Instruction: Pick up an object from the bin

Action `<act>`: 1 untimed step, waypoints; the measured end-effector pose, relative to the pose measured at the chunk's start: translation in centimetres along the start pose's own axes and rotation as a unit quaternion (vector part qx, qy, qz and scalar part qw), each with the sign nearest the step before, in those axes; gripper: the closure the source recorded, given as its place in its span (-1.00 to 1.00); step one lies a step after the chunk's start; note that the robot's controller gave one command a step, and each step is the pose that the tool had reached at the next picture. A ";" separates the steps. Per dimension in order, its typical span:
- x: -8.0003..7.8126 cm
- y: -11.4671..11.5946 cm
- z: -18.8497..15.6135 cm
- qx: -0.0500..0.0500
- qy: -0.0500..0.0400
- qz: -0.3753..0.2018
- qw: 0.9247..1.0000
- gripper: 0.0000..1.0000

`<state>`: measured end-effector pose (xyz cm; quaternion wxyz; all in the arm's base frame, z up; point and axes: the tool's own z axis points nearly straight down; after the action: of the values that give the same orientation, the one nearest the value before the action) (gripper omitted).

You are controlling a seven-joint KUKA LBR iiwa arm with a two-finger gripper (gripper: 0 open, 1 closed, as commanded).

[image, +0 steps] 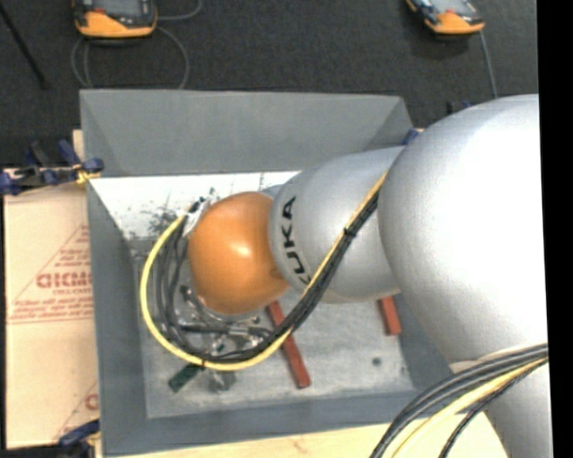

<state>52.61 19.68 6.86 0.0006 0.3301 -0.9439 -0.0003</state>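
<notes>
The only writing on the robot is the black lettering "KUKA" (pixel 292 242), running up the silver arm (pixel 362 239) just right of the orange cover (pixel 233 253) on the wrist. The cover is a smooth, rounded dome, and it sits over the left half of the grey metal bin (pixel 116 304).

Directly below the orange cover, the gripper (pixel 214 353) shows as a cluster of grey metal parts and dark cables, close to the bin floor. The cover and the cables hide its tip, so I cannot tell whether it is open or closed, or whether it has hold of anything.

A yellow cable (pixel 148 294) loops out to the left of the orange cover, curves under the gripper and climbs back along the arm to the right of the cover.

The thing nearest the gripper is a small flat dark-green piece (pixel 186 377), lying on the floor below and slightly left of the orange cover, just beside the metal parts; whether it touches them cannot be made out. A long red-brown bar (pixel 291 353) lies slanted below and right of the cover, its upper end under the arm. A second, shorter red-brown bar (pixel 390 316) lies further right of the cover, partly hidden by the arm. Dark specks (pixel 155 217) are scattered on the floor above and left of the cover.

The thick silver arm blocks the view of the right and middle of the bin.
</notes>
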 end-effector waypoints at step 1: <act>-0.1 -0.1 -0.2 0.000 -0.001 0.003 1.000 1.00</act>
<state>52.70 19.67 7.04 -0.0002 0.3271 -0.9450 -0.0008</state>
